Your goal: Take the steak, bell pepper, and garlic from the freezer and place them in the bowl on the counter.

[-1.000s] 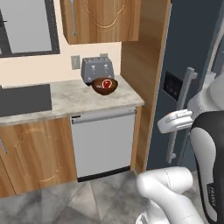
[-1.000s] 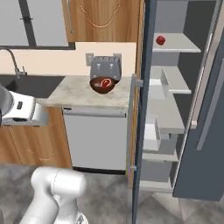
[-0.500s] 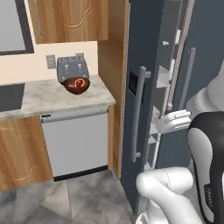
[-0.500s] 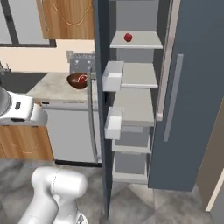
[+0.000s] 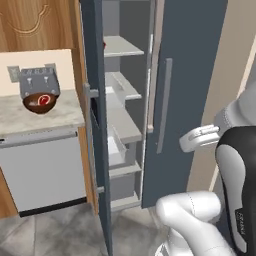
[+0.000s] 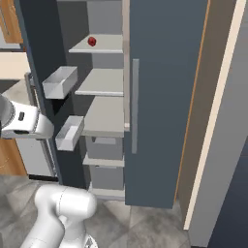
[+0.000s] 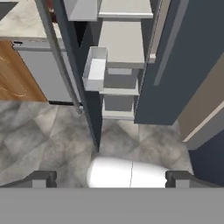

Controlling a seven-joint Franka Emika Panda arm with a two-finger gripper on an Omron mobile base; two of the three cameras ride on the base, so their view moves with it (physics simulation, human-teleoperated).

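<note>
The freezer (image 5: 190, 75) stands with its left door (image 5: 95, 130) swung open, and its white shelves show. On an upper shelf sits the bell pepper (image 6: 91, 41), a small round red thing, half hidden by the door edge in the left base view (image 5: 104, 44). The dark brown bowl (image 5: 38, 103) rests on the counter (image 5: 30, 119) in front of the toaster, and the steak (image 5: 44, 99) lies inside it. The garlic is out of view. My gripper (image 7: 110, 177) is open with nothing between its fingers, and it looks down at the floor in front of the freezer (image 7: 175, 52).
A grey toaster (image 5: 37, 83) stands behind the bowl. A steel-grey appliance front (image 5: 45, 170) sits under the counter. Two bins (image 6: 60, 81) (image 6: 70, 132) hang on the inside of the open door. A beige wall panel (image 6: 213, 121) runs to the right of the freezer.
The base has driven to the right, so both base views shifted. The counter and bowl slid to the left and the open freezer now fills the middle. The gripper stays open.
</note>
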